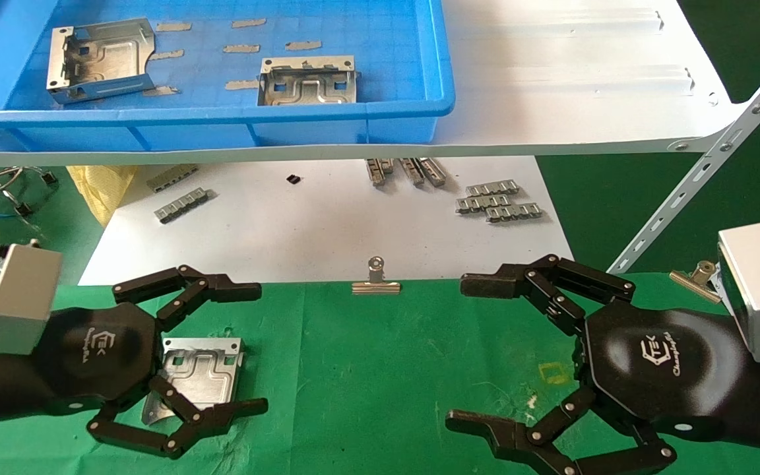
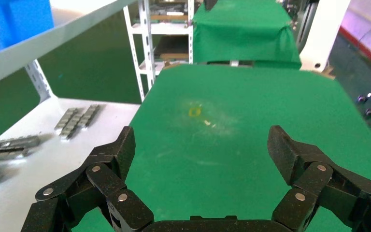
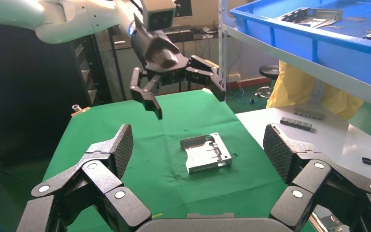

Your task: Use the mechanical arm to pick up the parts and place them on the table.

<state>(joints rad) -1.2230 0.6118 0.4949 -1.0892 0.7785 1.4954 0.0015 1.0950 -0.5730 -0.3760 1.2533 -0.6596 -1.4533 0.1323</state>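
While left tool point(image 1: 248, 346) hovers spread, part point(image 1: 198, 369) on table point(image 1: 380, 369)

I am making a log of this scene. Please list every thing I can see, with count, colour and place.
parts: three, silver; one on the green cloth under the left tool, two in the bin
bin: one, blue, on the upper shelf
table: one, green cloth, in front
clips: three, metal, at the cloth's far edge
strips: several, grey, on the white board
left tool: black, open, above the part
right tool: black, open, over bare cloth
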